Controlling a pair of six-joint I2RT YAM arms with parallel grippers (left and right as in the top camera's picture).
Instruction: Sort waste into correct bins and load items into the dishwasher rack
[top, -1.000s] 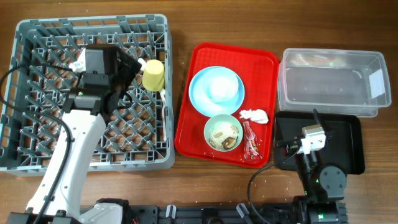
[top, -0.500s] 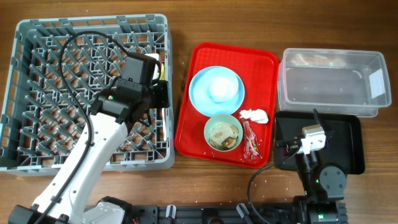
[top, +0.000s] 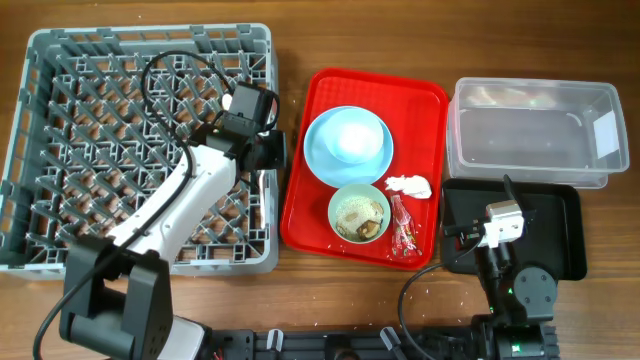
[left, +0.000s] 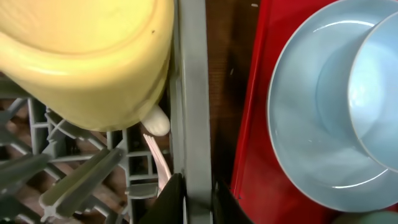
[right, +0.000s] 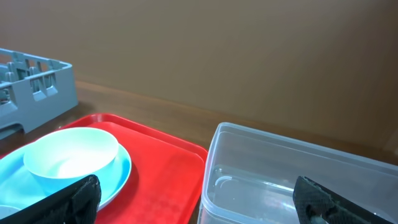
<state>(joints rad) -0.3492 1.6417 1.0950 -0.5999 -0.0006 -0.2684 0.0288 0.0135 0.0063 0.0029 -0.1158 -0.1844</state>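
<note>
My left gripper (top: 272, 155) (left: 199, 186) is shut on the right wall (left: 193, 93) of the grey dishwasher rack (top: 150, 33), one finger on each side of it. In the left wrist view the yellow cup (left: 87, 56) lies in the rack just ahead, with the end of a white utensil (left: 157, 123) under it. The blue plate (top: 325, 160) carries a pale bowl (top: 355, 140). A second bowl (top: 360, 212) holds food scraps. The napkin (top: 408, 186) and red wrapper (top: 403, 228) lie beside it. My right gripper (top: 500, 225) (right: 199, 205) is open over the black tray (top: 560, 215).
The plate, bowls, napkin and wrapper all sit on a red serving tray (top: 310, 230) just right of the rack. The clear tub (top: 535, 130) stands behind the black tray at the right. A narrow strip of wooden table separates rack and red tray.
My left arm swung from the rack's middle to its right wall, and its jaws went from open to shut on that wall. The right arm has not moved.
</note>
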